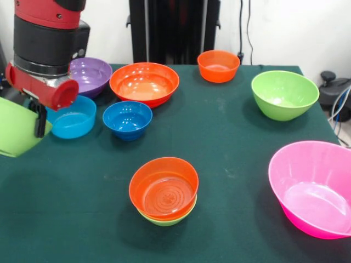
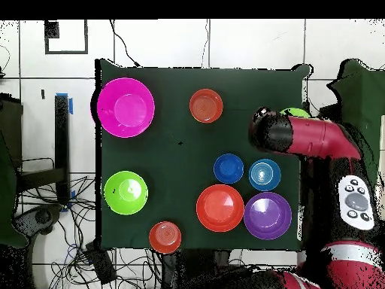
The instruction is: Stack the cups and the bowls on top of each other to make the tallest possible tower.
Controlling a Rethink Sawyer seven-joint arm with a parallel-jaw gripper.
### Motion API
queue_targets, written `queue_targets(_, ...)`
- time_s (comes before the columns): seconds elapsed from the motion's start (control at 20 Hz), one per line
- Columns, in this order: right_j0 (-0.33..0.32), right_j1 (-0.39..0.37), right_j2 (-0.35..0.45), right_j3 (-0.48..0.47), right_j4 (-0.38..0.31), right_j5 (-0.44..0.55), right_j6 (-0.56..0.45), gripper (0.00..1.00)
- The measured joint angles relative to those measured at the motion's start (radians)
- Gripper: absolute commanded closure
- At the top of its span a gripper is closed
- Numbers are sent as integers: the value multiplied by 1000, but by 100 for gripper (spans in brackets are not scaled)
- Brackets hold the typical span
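At the left edge of the front view my gripper [image 1: 38, 119] is shut on the rim of a lime green bowl [image 1: 15, 131], which hangs tilted above the table. In the overhead view only a sliver of that lime green bowl [image 2: 295, 113] shows beside the arm's wrist [image 2: 268, 132]. The tower [image 1: 163, 193] is an orange bowl nested in a small green one, near the table's front middle, well right of the gripper; from above the tower [image 2: 205, 105] shows only orange.
Loose bowls lie around: light blue [image 1: 71, 116], dark blue [image 1: 128, 119], purple [image 1: 89, 75], wide orange [image 1: 144, 83], small orange [image 1: 218, 66], lime green [image 1: 284, 94], large pink [image 1: 312, 187]. The green table [image 1: 230, 142] ends close to the pink bowl.
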Motion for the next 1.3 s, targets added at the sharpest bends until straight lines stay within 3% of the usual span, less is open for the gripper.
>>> queue_targets(0.4,66,23,26,-130,46,166,0,100)
queue_targets(0.65,75,24,71,-214,126,272,0,100)
queue_targets(1.0,66,29,113,-328,206,352,0,100)
queue_targets(1.3,68,49,115,-437,217,386,0,100)
